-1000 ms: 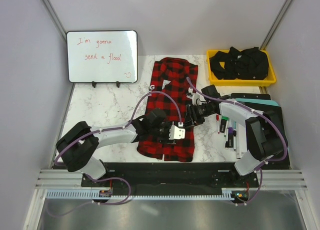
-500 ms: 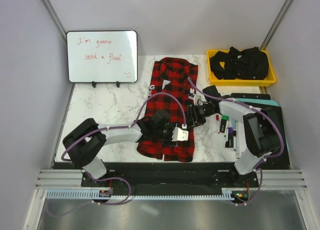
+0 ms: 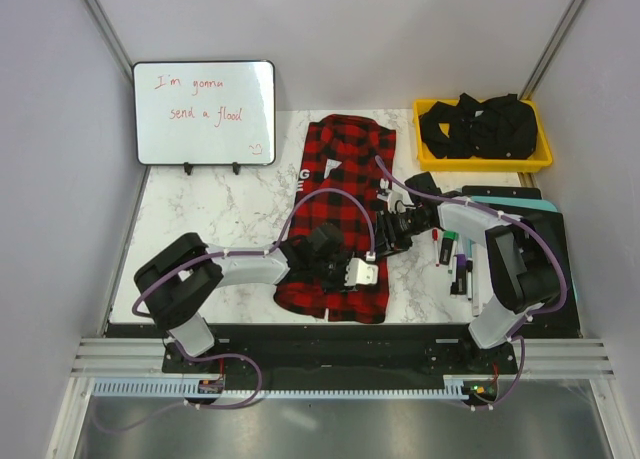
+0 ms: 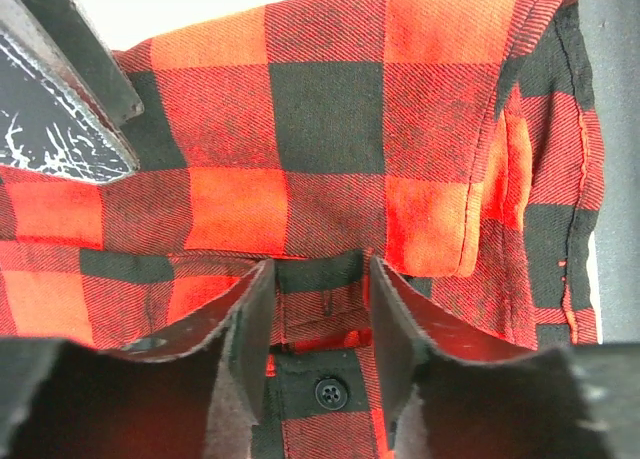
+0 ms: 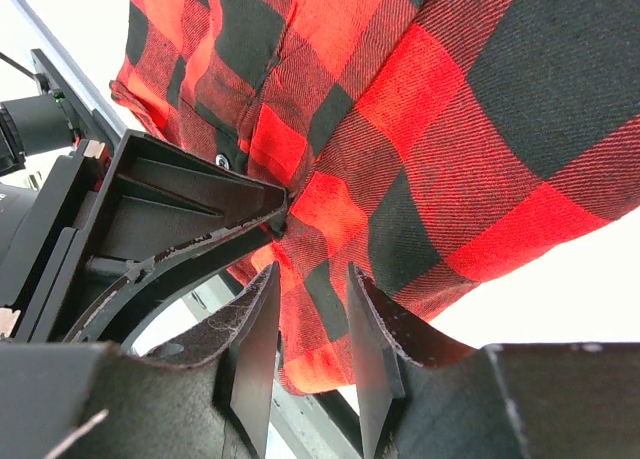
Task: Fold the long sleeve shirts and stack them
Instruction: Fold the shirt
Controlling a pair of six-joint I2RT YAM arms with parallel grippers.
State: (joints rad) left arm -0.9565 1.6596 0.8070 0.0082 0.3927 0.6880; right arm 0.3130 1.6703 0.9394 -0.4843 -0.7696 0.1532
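Red-and-black checked flannel shirt (image 3: 340, 179) is lying lengthwise on the white marble table (image 3: 215, 219), and you are folding its near right edge. The right gripper (image 5: 305, 344) is part open around the cloth. The left gripper (image 4: 320, 329) is sitting narrow around the button strip, and I cannot tell if it grips. Next, I think, comes carrying this edge across evenly.
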